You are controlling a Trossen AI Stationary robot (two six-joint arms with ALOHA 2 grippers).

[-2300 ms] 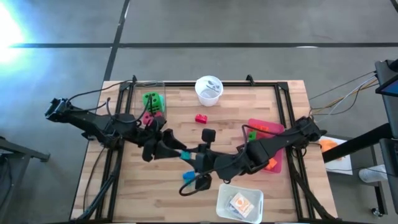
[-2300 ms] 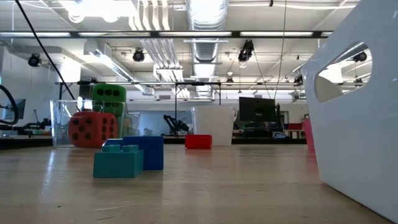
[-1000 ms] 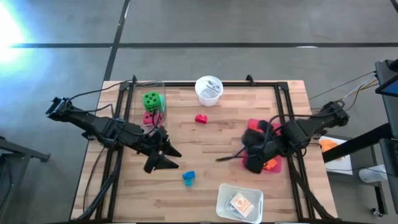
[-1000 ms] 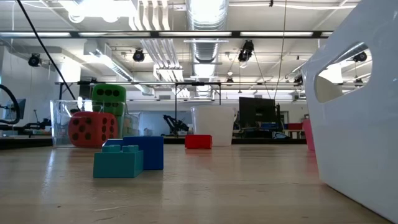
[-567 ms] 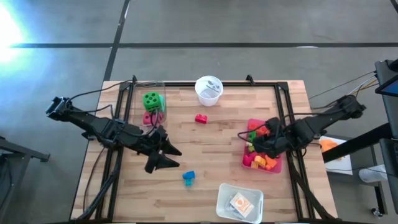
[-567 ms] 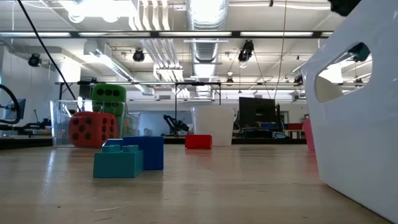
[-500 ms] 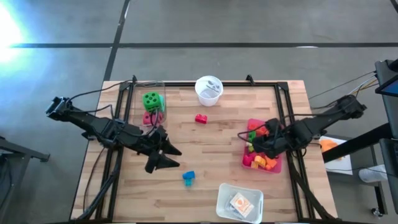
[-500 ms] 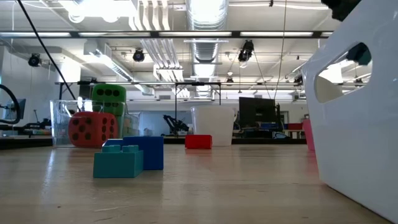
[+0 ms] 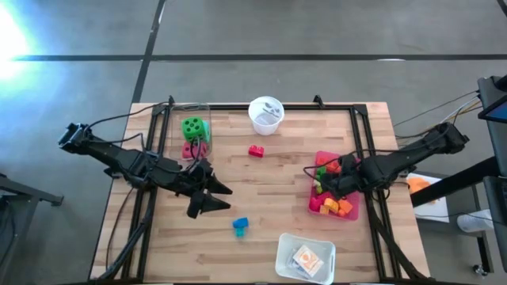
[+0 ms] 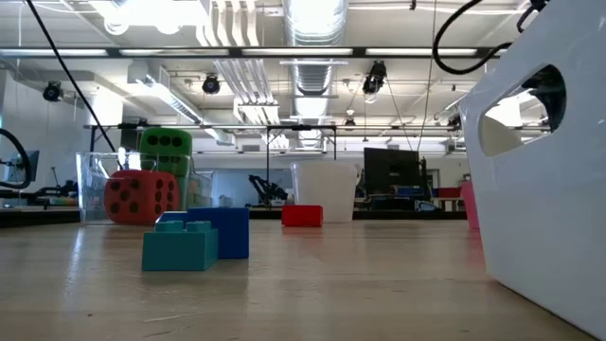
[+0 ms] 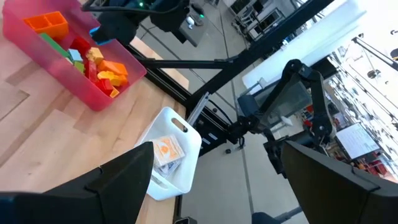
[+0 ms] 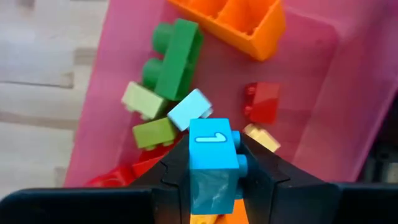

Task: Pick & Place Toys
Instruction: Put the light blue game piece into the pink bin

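My right gripper (image 12: 214, 183) hangs over the pink bin (image 9: 349, 195) at the table's right and is shut on a light blue brick (image 12: 213, 155) marked with a "1". Below it the bin holds several bricks, among them a green one (image 12: 176, 53) and an orange one (image 12: 239, 18). My left gripper (image 9: 212, 198) stands open above the table's left middle, holding nothing. A teal brick (image 10: 180, 248) and a blue brick (image 10: 223, 231) lie together on the table. A red brick (image 9: 256, 150) lies farther back. My right gripper pinches the light blue brick by two opposite sides (image 12: 194, 163) between its two fingers (image 12: 173, 176). The fingers come from above, pointing steeply down into the bin. The brick is lifted clear of the bricks beneath, its studs (image 12: 237, 140) turned sideways.
A green die (image 9: 192, 127) and a red die (image 9: 190, 149) sit in a clear box at the back left. A white cup (image 9: 266, 115) stands at the far edge. A white tray (image 9: 305, 257) sits at the near edge, close before the low camera (image 10: 549, 189).
My right gripper has drawn back toward the table's right edge, sunk over the pink bin and rolled about its wrist, still shut on the light blue brick.
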